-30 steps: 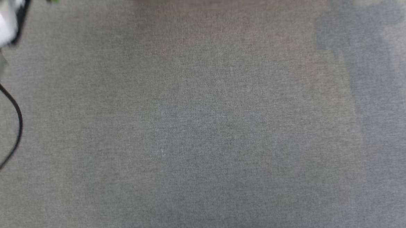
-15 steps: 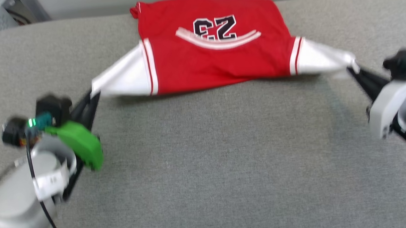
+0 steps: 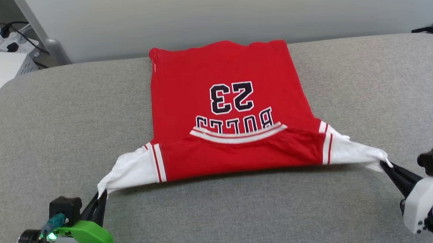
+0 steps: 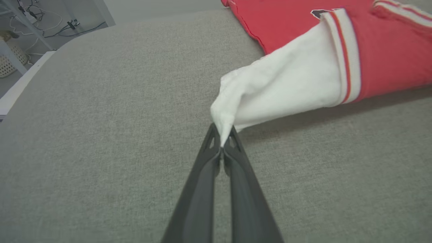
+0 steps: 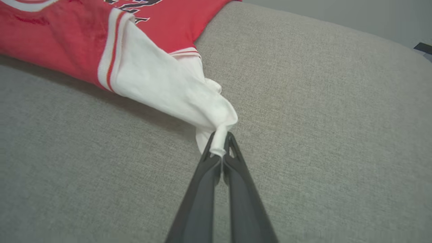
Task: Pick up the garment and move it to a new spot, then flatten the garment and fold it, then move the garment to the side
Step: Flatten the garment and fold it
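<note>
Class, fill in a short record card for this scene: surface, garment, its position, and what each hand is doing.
surface: grey fabric
garment: red T-shirt, white sleeves, "23" print facing up
position: collar end nearest the robot, hem at the far edge
left hand: shut on one white sleeve tip
right hand: shut on the other sleeve tip
tension: sleeves pulled outward

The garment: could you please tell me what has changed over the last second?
The head camera tilted up. The garment was drawn by its sleeves toward the robot, laying out more of it. The left tool and right tool stay shut on its sleeve tips.
</note>
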`<state>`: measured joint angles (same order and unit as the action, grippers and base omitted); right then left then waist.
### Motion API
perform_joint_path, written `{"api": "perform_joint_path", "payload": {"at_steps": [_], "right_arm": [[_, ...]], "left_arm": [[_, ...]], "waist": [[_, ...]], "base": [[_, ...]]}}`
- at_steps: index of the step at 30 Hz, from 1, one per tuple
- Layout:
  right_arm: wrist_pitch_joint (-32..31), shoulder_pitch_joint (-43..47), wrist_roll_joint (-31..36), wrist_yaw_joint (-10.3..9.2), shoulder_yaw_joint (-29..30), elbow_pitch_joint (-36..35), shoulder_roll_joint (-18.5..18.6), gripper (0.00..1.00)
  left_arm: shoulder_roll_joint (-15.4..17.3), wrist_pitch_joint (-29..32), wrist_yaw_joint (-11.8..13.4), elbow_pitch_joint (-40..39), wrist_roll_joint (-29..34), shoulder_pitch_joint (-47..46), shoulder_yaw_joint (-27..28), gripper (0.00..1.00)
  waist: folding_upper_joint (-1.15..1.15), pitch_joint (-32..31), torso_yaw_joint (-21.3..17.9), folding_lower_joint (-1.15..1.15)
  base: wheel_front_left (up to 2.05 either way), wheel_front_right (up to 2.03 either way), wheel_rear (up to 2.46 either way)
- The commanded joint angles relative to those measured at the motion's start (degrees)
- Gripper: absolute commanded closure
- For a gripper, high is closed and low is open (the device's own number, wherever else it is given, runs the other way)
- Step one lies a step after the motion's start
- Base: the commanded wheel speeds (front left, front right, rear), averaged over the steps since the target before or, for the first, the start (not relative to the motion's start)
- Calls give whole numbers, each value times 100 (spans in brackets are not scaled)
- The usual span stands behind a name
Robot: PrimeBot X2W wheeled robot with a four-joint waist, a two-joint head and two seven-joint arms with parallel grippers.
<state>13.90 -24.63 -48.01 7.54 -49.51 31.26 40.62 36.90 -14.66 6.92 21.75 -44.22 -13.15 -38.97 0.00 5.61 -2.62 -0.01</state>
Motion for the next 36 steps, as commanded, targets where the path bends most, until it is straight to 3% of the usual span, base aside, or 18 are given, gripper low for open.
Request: {"api": "perform_joint_path", "payload": {"at_steps": [1,11,17,25,26,27,28,36], "right_arm": [[52,318,37,-5,184,-17,-11,100],[92,1997,488,-5,1575,-12,-267,100],[46,2798,751,-5,2351,-95,-440,100],[-315,3198,1206,-5,3128,-672,-750,100],[-379,3202,1262,-5,3195,-741,-791,73],[-458,3208,1324,-5,3270,-838,-833,63],[-504,3209,1384,-5,3340,-921,-851,3],[-801,3050,1941,-5,4347,-1835,-781,0]], "left_arm": [[-132,-33,78,-1,31,273,243,100],[-743,-33,-42,-14,498,1405,1162,100],[-931,-33,-148,4,768,1786,1521,100],[-1194,-34,-316,-41,1125,1791,1683,100],[-1221,-34,-338,-43,1165,1775,1686,100],[-1256,-34,-358,-45,1212,1753,1690,100],[-1285,-34,-367,-51,1251,1735,1693,100],[-1527,-34,-330,-381,1569,1684,1871,100]], "waist": [[0,-80,-18,1],[0,-244,27,1],[0,-292,121,1],[0,-184,163,1],[0,-170,166,1],[0,-150,173,1],[0,-136,180,1],[0,108,205,1]], "base": [[0,0,0],[0,0,0],[0,0,0],[0,0,0],[0,0,0],[0,0,0],[0,0,0],[0,0,0]]}}
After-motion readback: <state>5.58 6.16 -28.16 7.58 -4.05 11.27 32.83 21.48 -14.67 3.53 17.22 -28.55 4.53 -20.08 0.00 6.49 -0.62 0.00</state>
